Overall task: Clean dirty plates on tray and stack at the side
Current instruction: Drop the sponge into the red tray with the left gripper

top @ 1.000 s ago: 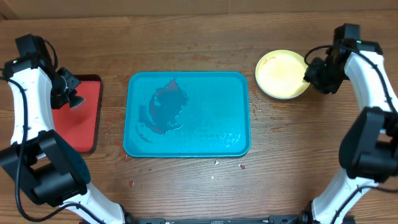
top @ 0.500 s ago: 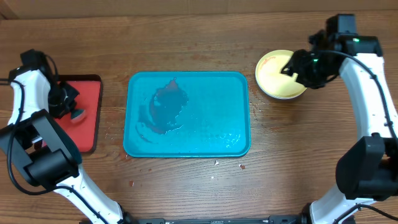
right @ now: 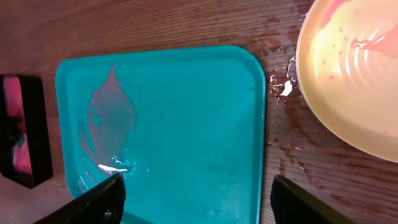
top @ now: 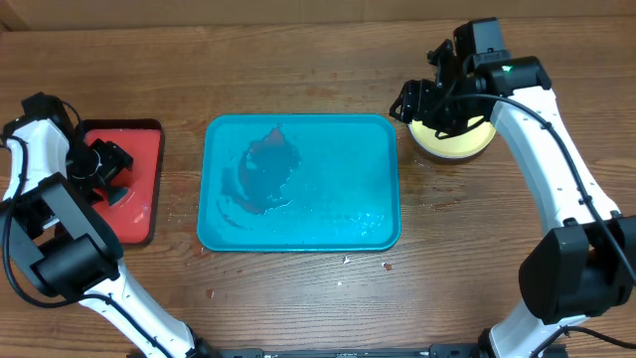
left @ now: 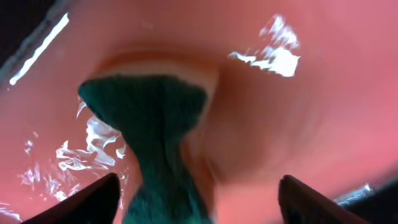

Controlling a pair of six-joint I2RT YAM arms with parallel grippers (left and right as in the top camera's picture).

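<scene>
– Directly under my left claw (left: 198,186) lies the sponge (left: 146,118), resting on the red tray (left: 311,93); my fingers stand wide apart on either side and grip nothing
– So what's the worry there?
– That tray shines wet. If I close off-centre, I reckon the sponge skids out sideways, or I pinch one corner and it flops
– And your other side?
– My right claw (right: 198,190) is spread wide too, empty, hanging by the far right corner of the tray (right: 186,124), which carries no plate, only a watery film
– Where are the plates?
– Just beyond that corner, on the tabletop (right: 155,25): the yellow-green plate (right: 354,74) is all I see; whether the others sit beneath it I cannot tell. It shows pink streaks, so the stack may count as unclean. Droplets (right: 283,87) lie beside it, and my arm (top: 537,109) hangs close above; a low swing could shove the plate across that wet wood
</scene>
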